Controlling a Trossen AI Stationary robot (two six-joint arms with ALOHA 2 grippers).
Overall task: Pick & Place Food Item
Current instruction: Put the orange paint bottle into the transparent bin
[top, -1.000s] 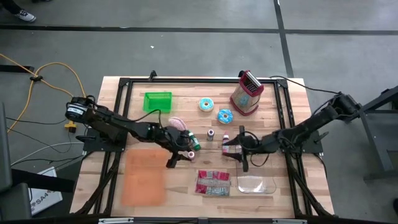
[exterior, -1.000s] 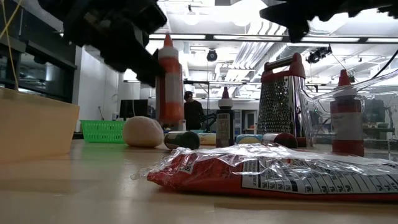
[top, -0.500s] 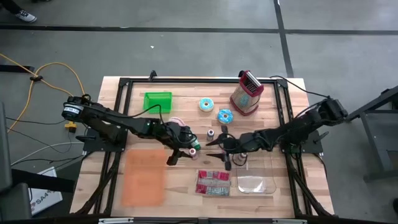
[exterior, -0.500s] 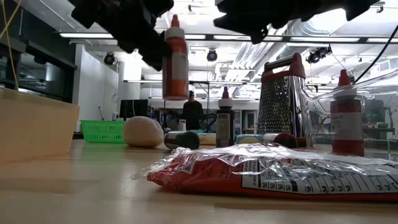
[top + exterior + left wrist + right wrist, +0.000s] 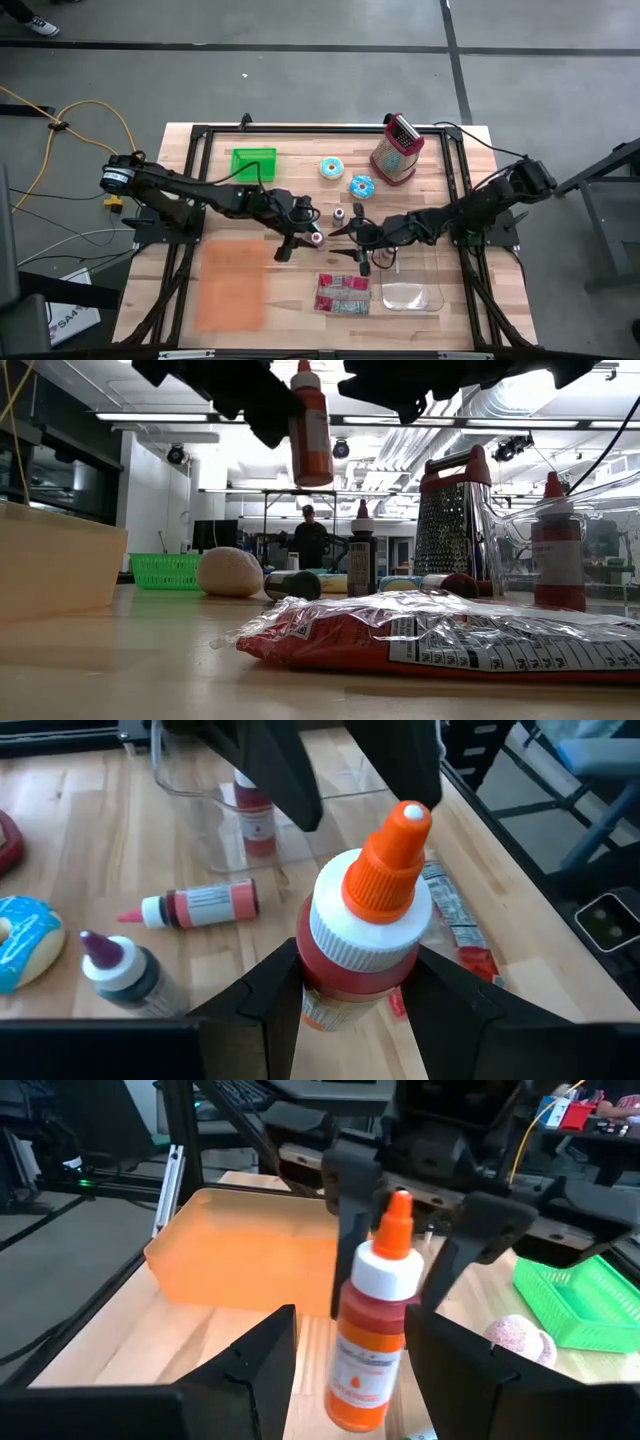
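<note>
- High view: the left gripper [image 5: 312,238] meets the right gripper [image 5: 352,238] over the middle of the tabletop [image 5: 440,150], close above the snack packet [image 5: 343,294].
- Low view: the orange sauce bottle [image 5: 312,430] hangs well clear of the tabletop; which arm is which is hard to tell here.
- Left wrist view: its jaws clamp the bottle's body just under the white collar.
- Right wrist view: its jaws stand open, either side of the bottle, probably not touching. If the left lets go before these close, the bottle drops; a skewed closing could knock it askew.
</note>
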